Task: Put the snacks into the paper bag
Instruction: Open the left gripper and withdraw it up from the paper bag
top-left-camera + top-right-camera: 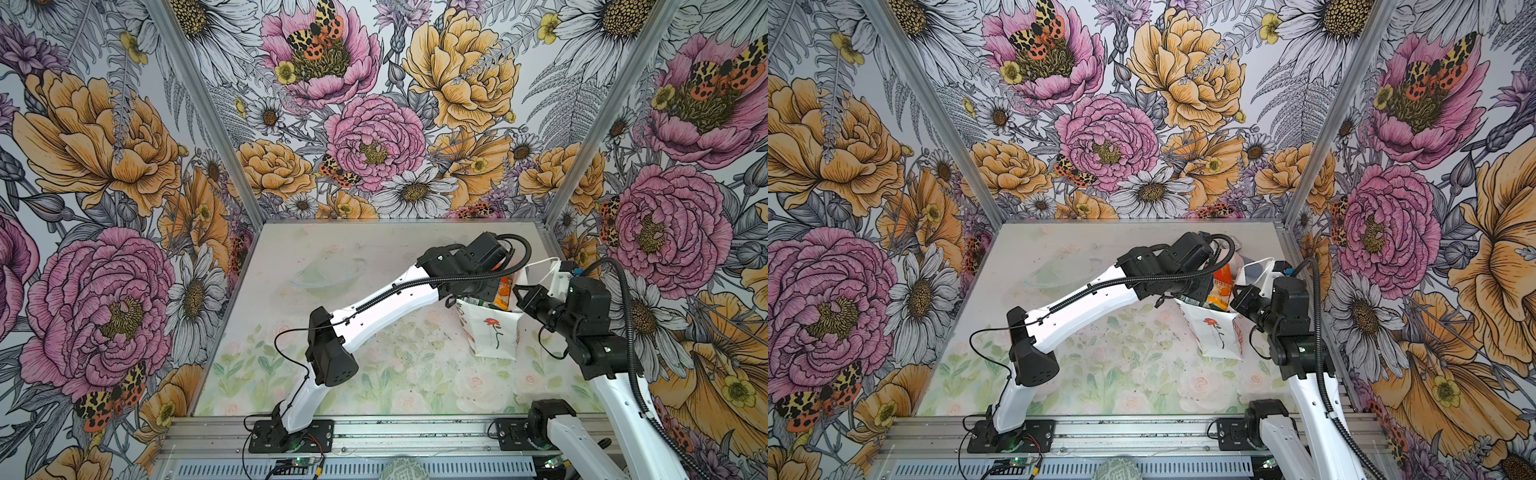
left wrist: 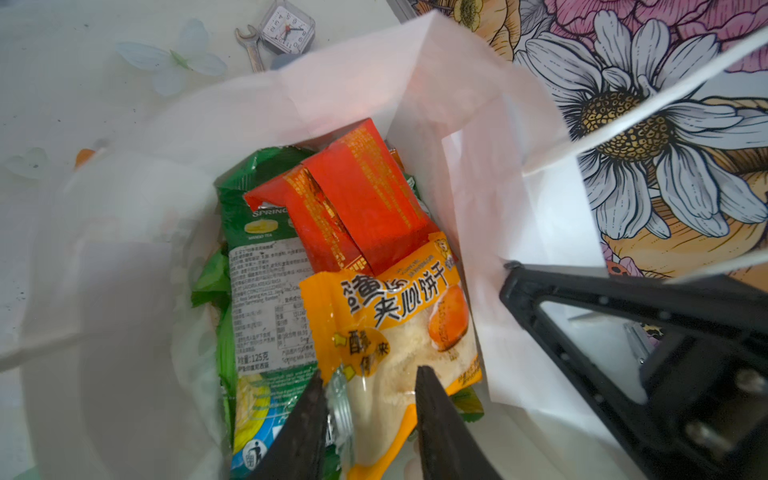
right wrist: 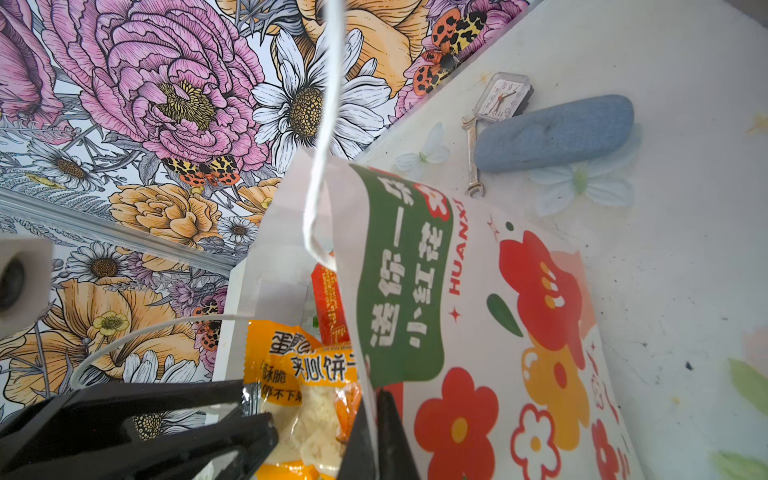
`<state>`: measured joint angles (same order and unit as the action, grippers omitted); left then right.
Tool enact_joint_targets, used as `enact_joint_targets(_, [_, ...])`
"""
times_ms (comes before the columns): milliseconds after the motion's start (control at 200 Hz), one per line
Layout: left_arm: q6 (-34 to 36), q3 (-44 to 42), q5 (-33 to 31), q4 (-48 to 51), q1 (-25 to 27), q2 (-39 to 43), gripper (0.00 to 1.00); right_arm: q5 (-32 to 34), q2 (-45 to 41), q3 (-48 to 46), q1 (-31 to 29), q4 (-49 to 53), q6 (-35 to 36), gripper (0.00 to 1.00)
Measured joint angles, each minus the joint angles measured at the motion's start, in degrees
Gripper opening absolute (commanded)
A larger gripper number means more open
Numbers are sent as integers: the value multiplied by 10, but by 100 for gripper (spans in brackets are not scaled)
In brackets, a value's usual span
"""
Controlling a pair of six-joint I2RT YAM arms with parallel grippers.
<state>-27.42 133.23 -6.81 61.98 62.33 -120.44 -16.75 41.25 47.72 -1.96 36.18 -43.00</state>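
The left gripper [image 2: 369, 372] hangs right over the mouth of the paper bag [image 2: 415, 83] with its jaws parted. The orange packet [image 2: 395, 316] lies straight ahead of them, its near end sitting between the two fingers [image 2: 432, 407]. I can't see either finger pinching it, so to me it looks let go. Its long side runs directly away from the jaws, down into the bag. In both top views it stands on end, with its upper part poking above the rim. Past its far end, deeper in, are a red packet [image 2: 361, 195] and, off to one side, a green packet [image 2: 266, 266]. The right gripper [image 3: 376, 399] is clenched on the bag's side wall just beside the left jaws, and it seems to be keeping the mouth spread. The left arm is plainly the nearer one to the packet. Any push to seat it would have to go along that long side, straight ahead of the jaws, and backing out should follow the same line.
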Motion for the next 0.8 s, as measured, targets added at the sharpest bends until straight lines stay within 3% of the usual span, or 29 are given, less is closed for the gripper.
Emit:
enact_joint_targets(570, [50, -3, -58, -2, 17, 68, 46, 0, 1, 0, 0, 0, 0, 0])
enact_joint_targets(801, [83, -104, -116, -35, 19, 205, 57, 0, 1, 0, 0, 0, 2, 0])
